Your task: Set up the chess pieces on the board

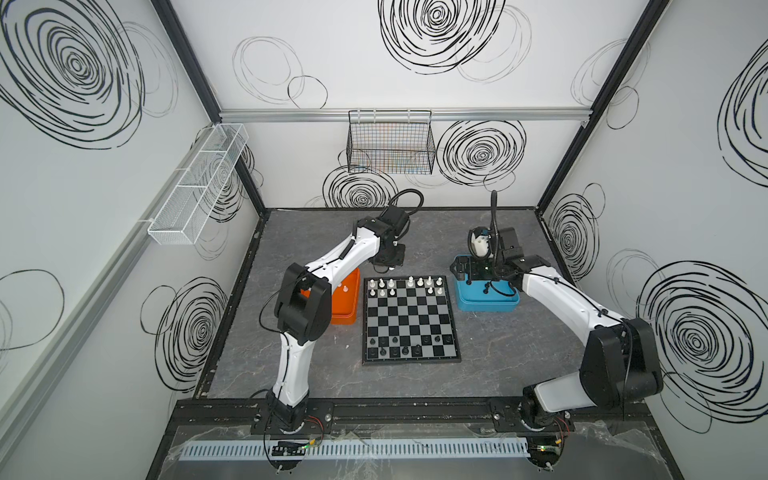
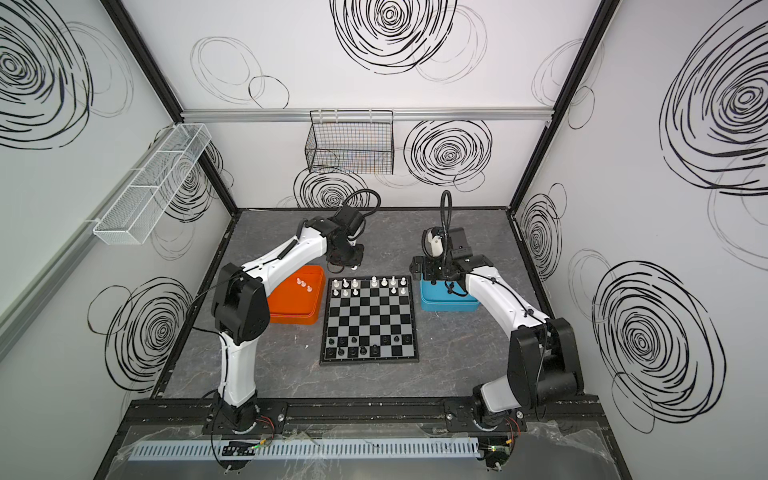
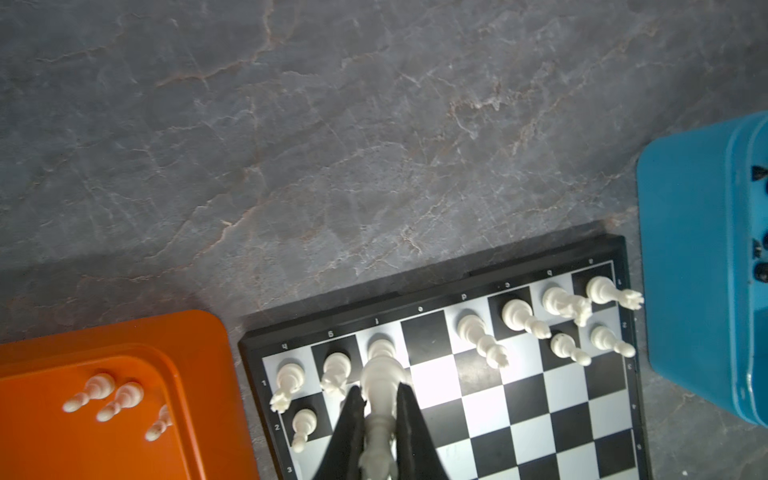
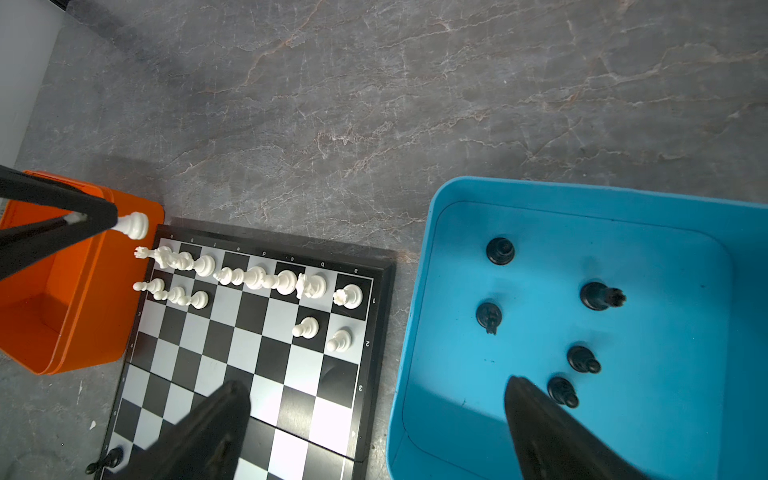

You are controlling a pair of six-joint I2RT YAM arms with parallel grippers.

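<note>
The board lies mid-table. White chess pieces fill much of its far two rows and black ones stand on the near two rows. Above the board's far left corner hangs my left gripper, shut on a tall white piece, which also shows in the right wrist view. My right gripper is open and holds nothing. It hovers over the gap between the board and the blue tray, where several black pieces stand.
An orange tray left of the board holds three white pawns. A black wire basket hangs on the back wall. On the left wall there is a white mesh shelf.
</note>
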